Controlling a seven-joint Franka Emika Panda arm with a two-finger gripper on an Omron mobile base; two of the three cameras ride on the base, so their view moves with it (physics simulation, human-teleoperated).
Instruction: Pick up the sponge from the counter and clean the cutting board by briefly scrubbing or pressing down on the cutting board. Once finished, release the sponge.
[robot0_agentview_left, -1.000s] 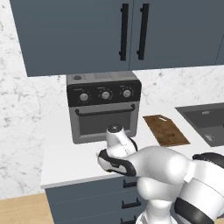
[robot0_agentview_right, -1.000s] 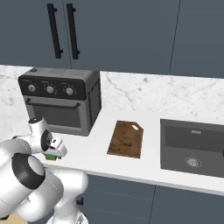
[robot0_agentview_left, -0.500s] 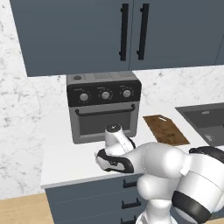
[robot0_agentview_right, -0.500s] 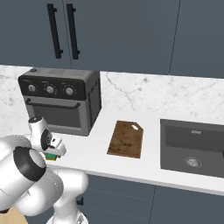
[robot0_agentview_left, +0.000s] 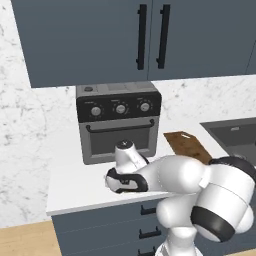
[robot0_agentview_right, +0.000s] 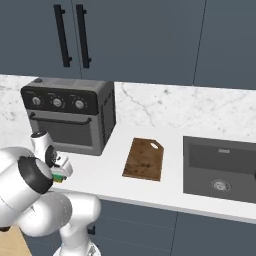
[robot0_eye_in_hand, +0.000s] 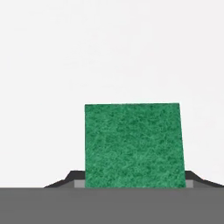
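The green sponge (robot0_eye_in_hand: 133, 144) is held just above the white counter (robot0_eye_in_hand: 109, 52), with my gripper (robot0_eye_in_hand: 132, 178) shut on it, a dark fingertip (robot0_eye_in_hand: 72, 177) pressed at each side. In the right base view the sponge (robot0_agentview_right: 59, 176) peeks out green and yellow under my hand, near the counter's (robot0_agentview_right: 105, 172) front edge in front of the oven. The brown cutting board (robot0_agentview_right: 145, 159) lies well to the right, between oven and sink. In the left base view my hand (robot0_agentview_left: 122, 180) points down at the counter (robot0_agentview_left: 70, 180), hiding the sponge; the cutting board (robot0_agentview_left: 187, 145) is behind my arm.
A black toaster oven (robot0_agentview_right: 70, 117) stands at the back of the counter, close behind my hand. A dark sink basin (robot0_agentview_right: 220, 167) is sunk into the counter at the right. Dark cabinets with bar handles (robot0_agentview_left: 150, 35) hang overhead.
The jaws have closed from open onto the sponge. The hand has begun to rise, shifting a little to the left.
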